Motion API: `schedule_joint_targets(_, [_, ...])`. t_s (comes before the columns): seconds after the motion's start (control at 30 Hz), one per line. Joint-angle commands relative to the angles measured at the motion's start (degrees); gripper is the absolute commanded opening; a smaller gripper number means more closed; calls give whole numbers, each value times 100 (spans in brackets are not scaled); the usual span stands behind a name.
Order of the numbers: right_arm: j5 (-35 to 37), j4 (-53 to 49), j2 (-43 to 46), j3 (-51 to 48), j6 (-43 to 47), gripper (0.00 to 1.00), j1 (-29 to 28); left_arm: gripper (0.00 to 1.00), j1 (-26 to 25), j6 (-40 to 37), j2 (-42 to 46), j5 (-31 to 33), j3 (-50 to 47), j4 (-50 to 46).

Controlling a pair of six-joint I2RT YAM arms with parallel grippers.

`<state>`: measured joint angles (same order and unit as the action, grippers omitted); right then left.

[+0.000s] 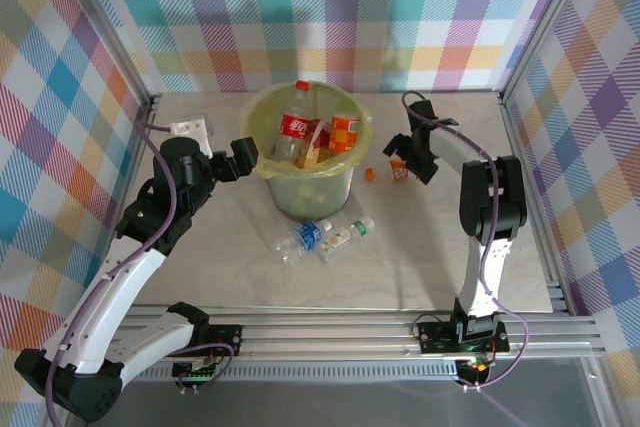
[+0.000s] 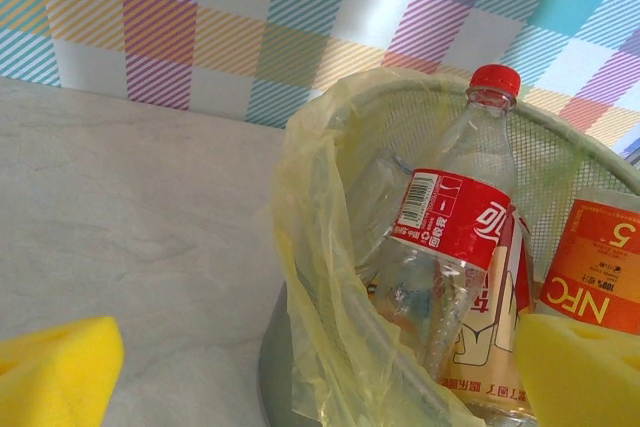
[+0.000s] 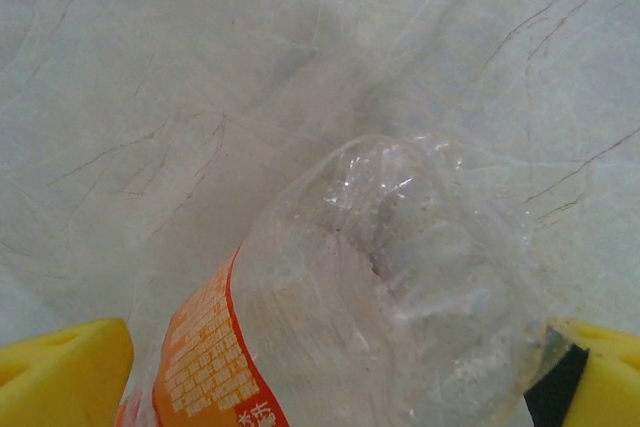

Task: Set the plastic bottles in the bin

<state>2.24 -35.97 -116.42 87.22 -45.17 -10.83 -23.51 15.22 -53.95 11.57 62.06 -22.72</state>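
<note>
**Left jaws empty at the bin, right jaws astride a bottle**

Over on the left, the left gripper (image 1: 243, 157) hovers just beside the left rim of the round pale green bin (image 1: 305, 197), which is lined with a translucent yellow-green bag. Its yellow foam pads (image 2: 55, 372) stand wide apart with nothing between them.

Inside the bin, a clear plastic bottle with a red cap and red label (image 2: 455, 217) stands tilted against the far wall. A bottle with a bright orange label (image 2: 595, 277) sits at its right.

On the pale marbled table (image 1: 430, 267) just in front of the bin lie two more. A clear bottle with a blue label (image 1: 303, 238) is on its side, and a clear bottle with a green label (image 1: 347, 232) lies just right of it.

Now to the right: the right gripper (image 1: 410, 162) is low over the table, right of the bin. A crumpled clear bottle with an orange label (image 3: 380, 287) lies on the table between its yellow pads (image 3: 60, 372). The jaws are spread wide, one pad on each side. Whether the pads press on the plastic, I cannot tell.
</note>
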Motion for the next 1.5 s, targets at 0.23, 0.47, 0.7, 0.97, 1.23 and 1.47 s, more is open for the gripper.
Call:
schedule_joint_targets(0.23, [-336,99,-219,-130,345,87,28,100,-22,-4,-27,-13,-51,65])
schedule_joint_targets(0.47, [-354,55,-224,-236,615,67,28,100,-18,26,-8,104,-62,40])
schedule_joint_targets(0.7, [-345,15,-46,-365,947,50,28,100,-16,226,138,540,-152,107])
schedule_joint_targets(0.97, [-400,99,734,-845,1239,44,11,100,-5,556,397,1309,-356,125])
schedule_joint_targets(1.23, [-197,-284,2159,-1006,1552,41,-161,100,30,664,446,1370,-460,171])
schedule_joint_targets(1.47, [-66,-621,3269,-500,1830,42,-504,100,55,760,338,1187,-483,220])
